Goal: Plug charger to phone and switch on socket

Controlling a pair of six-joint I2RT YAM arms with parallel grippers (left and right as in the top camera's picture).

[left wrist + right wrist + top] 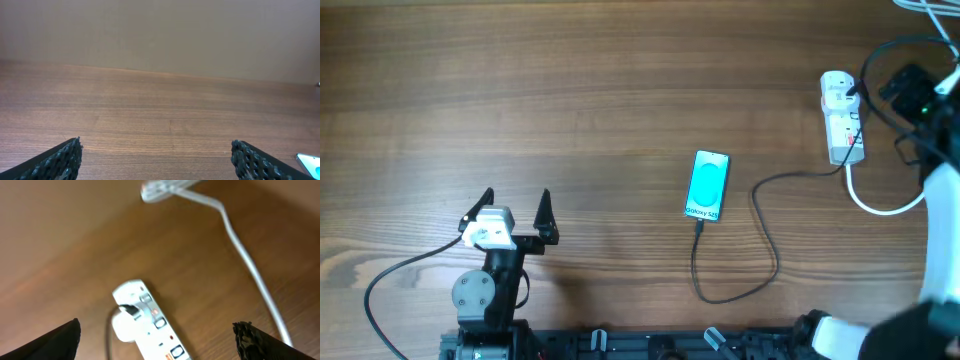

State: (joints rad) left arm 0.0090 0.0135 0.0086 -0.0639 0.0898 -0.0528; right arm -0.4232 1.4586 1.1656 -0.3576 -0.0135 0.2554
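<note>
The phone [708, 185] lies flat mid-table, its screen showing a teal oval; a corner shows in the left wrist view [311, 162]. The thin black charger cable [763, 235] runs from the phone's near end, loops, and goes up to the white socket strip [842, 118] at the far right, where an adapter [129, 321] sits plugged in. A small red light glows on the strip [155, 312]. My right gripper [918, 100] hovers open just right of the strip, which lies between its fingers in the right wrist view [160, 340]. My left gripper [515, 208] is open and empty at the near left.
The strip's thick white lead [880, 208] curves down and right under my right arm. More white cable [240, 250] crosses the table beyond the strip. My left arm's black cable [390, 285] trails off the near-left edge.
</note>
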